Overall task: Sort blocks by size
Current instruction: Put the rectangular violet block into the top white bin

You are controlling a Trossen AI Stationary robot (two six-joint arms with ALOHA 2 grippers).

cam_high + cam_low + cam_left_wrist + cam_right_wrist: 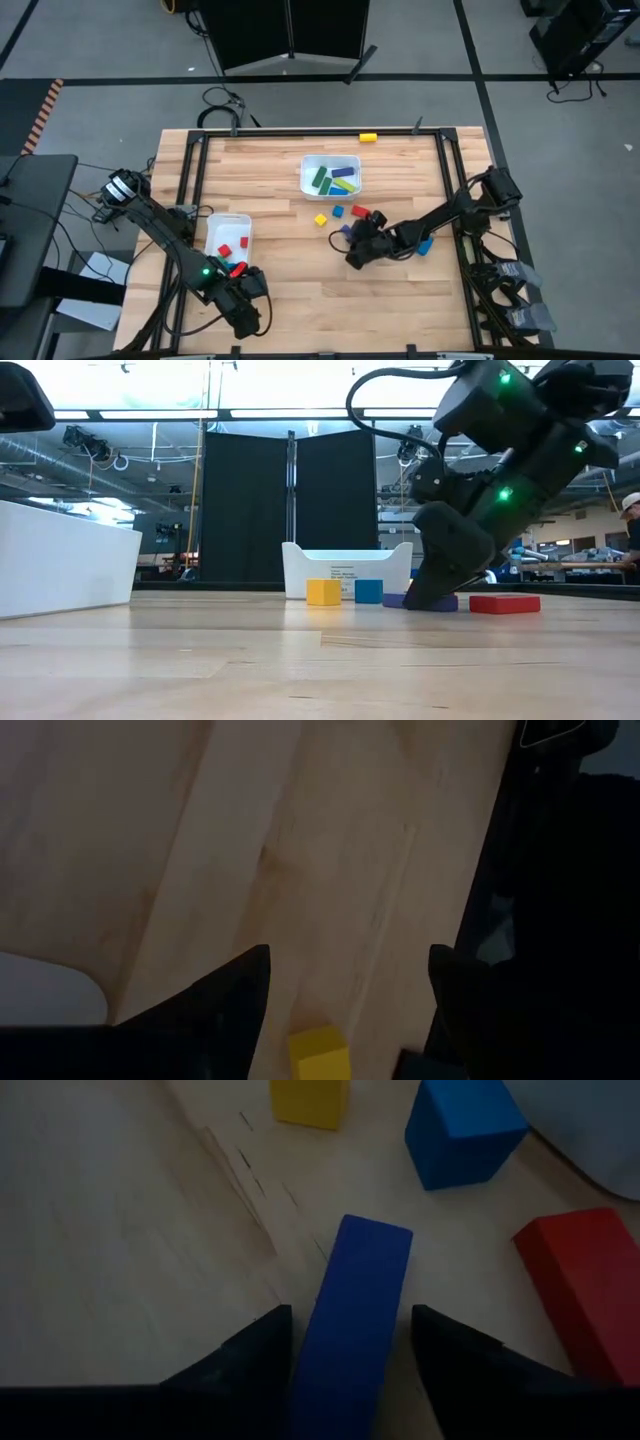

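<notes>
A blue bar [355, 1320] lies flat on the table, also seen in the low view [445, 602]. My right gripper [350, 1325] [352, 250] is down at the table, open, one finger close on either side of the bar's near end; a narrow gap shows on each side. Beside it lie a yellow cube [310, 1100] [320, 220], a blue cube [465, 1130] [339, 211] and a red bar [585, 1290] [360, 212]. My left gripper [350, 980] [245, 300] is open above the near left of the table, over a yellow block [318, 1055].
A white tray [305, 180] at the far middle holds green, blue and yellow bars. A second white tray [212, 235] at the left holds red cubes. A yellow block [368, 137] lies at the far edge, and a blue block [426, 245] under my right arm.
</notes>
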